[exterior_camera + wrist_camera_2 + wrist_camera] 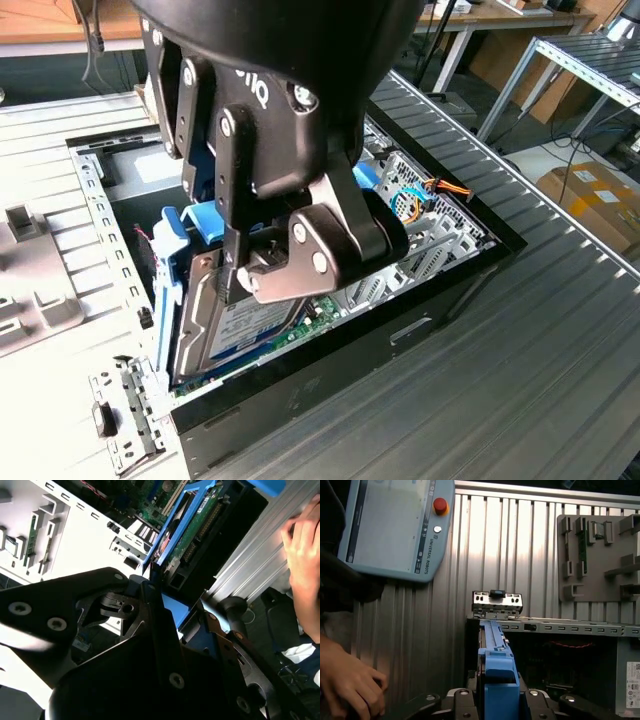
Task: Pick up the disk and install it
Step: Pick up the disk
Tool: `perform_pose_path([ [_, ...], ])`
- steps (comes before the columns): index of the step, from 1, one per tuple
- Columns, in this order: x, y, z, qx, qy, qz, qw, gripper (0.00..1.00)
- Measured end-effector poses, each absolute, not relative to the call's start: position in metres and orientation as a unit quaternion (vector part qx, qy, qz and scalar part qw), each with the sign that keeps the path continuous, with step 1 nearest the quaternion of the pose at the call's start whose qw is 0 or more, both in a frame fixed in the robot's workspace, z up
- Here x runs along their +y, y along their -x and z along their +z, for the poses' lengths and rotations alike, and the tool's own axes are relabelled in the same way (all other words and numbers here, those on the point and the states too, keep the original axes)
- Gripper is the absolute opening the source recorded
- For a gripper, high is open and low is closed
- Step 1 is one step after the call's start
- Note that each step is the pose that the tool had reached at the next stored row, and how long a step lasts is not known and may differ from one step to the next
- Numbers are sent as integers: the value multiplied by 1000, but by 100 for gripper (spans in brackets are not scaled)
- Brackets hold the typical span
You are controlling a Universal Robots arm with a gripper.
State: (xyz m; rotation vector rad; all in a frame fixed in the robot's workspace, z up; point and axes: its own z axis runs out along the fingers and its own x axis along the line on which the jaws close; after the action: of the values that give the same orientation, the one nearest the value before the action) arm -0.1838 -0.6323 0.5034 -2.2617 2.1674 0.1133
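Disk point(243, 322) tilted up on edge inside the open computer case point(400, 330), label side facing out, lower end down near the case's front corner and upper end held up under the gripper point(262, 262). Blue rail point(166, 290) running along the side nearest the case's white inner wall, blue tab up top by the jaws. Jaws clamped together on that blue tab end, so the disk hanging from them at a slant, not lying flat in the case. Green circuit board point(322, 312) peeking out just beside the disk's lower edge, bundle of orange and blue wires point(432, 190) further back in the case.

Same grab seen in the second wrist view: disk point(192, 527) edge-on with its blue rail, black gripper point(150, 587) links closed around the near end, motherboard deeper in the case behind it. First wrist view looking straight down the disk point(495, 650), blue tab squeezed between the black gripper point(497, 700) links, small metal bracket point(497, 604) sitting on the case's rim right past the disk's far end.

Outside the case: ribbed metal counter point(520, 340) all around it, grey parts tray point(600, 545) beyond the case's rim, teach pendant point(395, 525) with a red button lying on the counter, and a person's hand point(347, 680) resting on the counter off to the side of the case.
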Motion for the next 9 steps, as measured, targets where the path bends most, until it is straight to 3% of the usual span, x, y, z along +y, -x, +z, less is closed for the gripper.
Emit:
perform_pose_path([
  [9, -632, 176, 503, 691, 722, 36, 3, 37],
])
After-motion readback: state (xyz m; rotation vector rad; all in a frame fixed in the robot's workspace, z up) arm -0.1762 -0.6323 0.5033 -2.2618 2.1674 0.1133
